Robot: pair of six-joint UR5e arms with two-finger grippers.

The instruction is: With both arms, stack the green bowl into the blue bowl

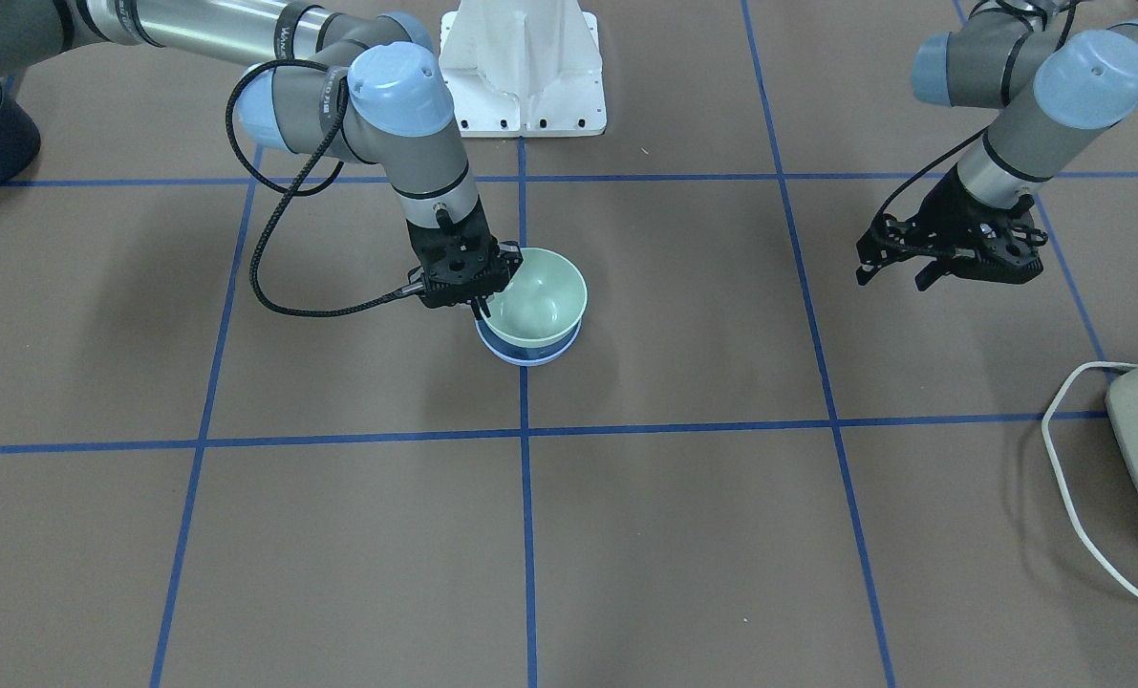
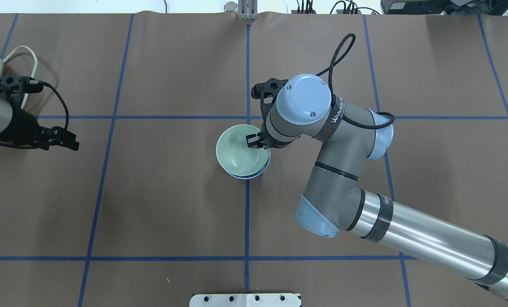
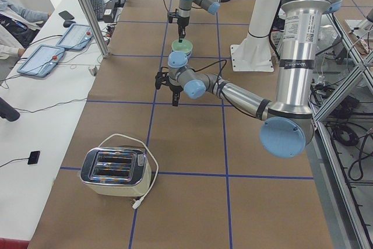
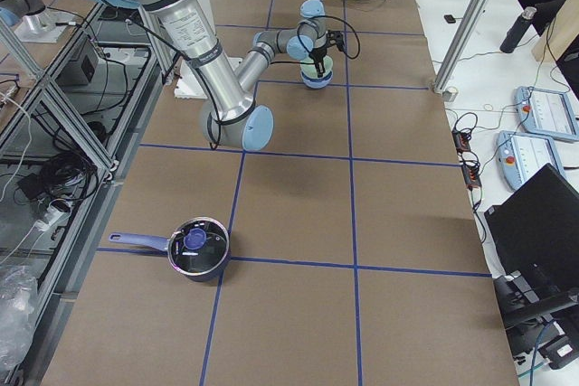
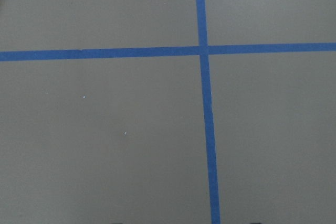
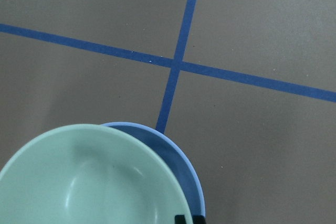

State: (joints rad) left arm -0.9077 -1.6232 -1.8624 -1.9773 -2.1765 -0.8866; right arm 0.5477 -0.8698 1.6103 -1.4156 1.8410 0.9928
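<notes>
Count: two bowls, two arms, one toaster [image 3: 113, 170], one lidded pot [image 4: 197, 246]; the green bowl [image 1: 535, 301] is held just above the blue bowl [image 1: 530, 355], slightly tilted and off-centre, so a blue crescent shows at one side; the blue bowl rests mid-worktop [image 1: 674, 535] on a blue tape line; the right end effector [image 1: 478, 306] is narrow, fingers pinching the green bowl's rim; the left end effector [image 1: 891, 277] hovers well apart from the bowls, fingers spread wide, holding nothing.

Overhead and front-facing cameras look steeply down from opposite sides, sharing the green bowl [image 1: 538, 304]; wrist cameras sit close
</notes>
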